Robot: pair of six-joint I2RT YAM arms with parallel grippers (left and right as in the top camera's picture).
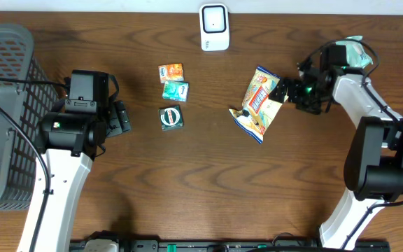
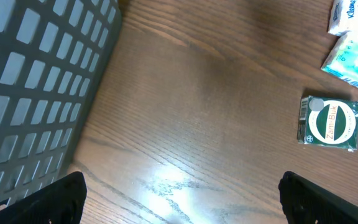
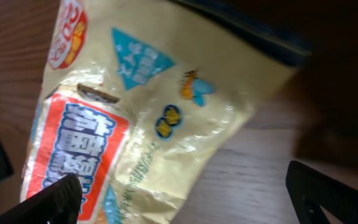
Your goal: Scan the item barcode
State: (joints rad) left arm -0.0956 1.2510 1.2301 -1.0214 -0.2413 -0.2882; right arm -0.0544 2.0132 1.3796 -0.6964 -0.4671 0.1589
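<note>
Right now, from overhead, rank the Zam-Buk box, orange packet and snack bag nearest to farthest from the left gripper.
1. Zam-Buk box, straight ahead of the left gripper.
2. Orange packet, far end of that column.
3. Snack bag, at the right gripper.

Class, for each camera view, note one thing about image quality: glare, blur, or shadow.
Overhead: sharp, evenly lit. Left wrist: glare patch on the table, basket slightly soft. Right wrist: snack bag blurred, dark shadow at upper right.

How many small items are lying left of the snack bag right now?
3, in a column: an orange packet nearest the scanner, a teal packet below it, then the green Zam-Buk box. A pale item behind the right arm is partly hidden.
</note>
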